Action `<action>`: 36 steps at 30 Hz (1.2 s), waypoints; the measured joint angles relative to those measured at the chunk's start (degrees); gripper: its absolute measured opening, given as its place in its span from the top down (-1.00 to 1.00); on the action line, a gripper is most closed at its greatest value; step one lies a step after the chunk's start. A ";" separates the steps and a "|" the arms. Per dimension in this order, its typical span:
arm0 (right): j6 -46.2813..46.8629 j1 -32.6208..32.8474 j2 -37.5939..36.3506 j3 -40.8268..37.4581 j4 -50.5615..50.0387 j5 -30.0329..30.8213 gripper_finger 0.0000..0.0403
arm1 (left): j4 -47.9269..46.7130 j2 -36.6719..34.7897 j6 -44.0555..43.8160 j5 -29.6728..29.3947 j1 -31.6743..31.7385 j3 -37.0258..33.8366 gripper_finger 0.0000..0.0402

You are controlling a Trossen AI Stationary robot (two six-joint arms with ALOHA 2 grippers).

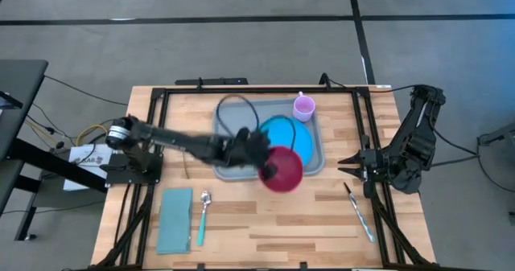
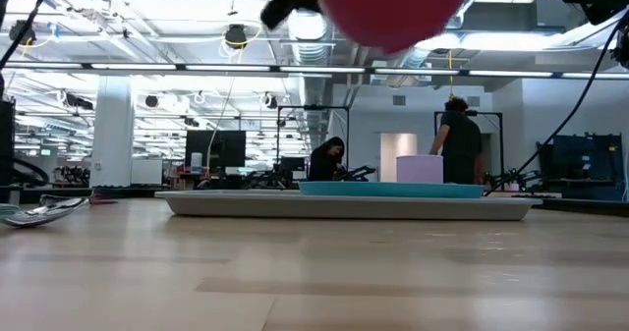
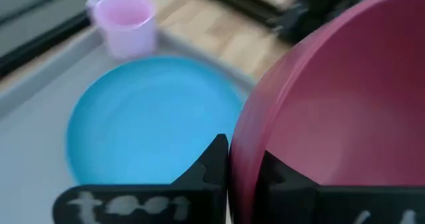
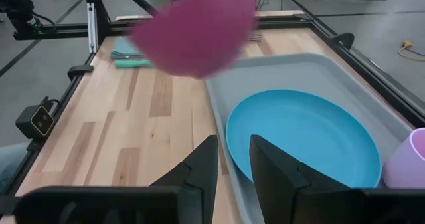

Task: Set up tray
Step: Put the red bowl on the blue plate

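From above, the left gripper (image 1: 269, 168) has its jaws pinching a red bowl (image 1: 283, 170) over the tray's (image 1: 315, 162) front edge; plate (image 1: 283, 136) and cup (image 1: 303, 107) sit inside. Low view: bowl (image 2: 393, 7) is airborne. Right gripper (image 1: 348, 165) waits near the surface's right edge, jaws slightly spread.

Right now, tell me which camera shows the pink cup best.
Left wrist view: the cup shows whole, with open mouth, beside the plate. The high view shows it small, in the tray's corner; the low view only side-on; the right wrist view only an edge.
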 joint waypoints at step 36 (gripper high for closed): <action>-5.84 -0.04 -3.55 0.07 -0.02 0.93 0.59 | 10.04 18.53 3.19 16.15 20.24 -1.18 0.79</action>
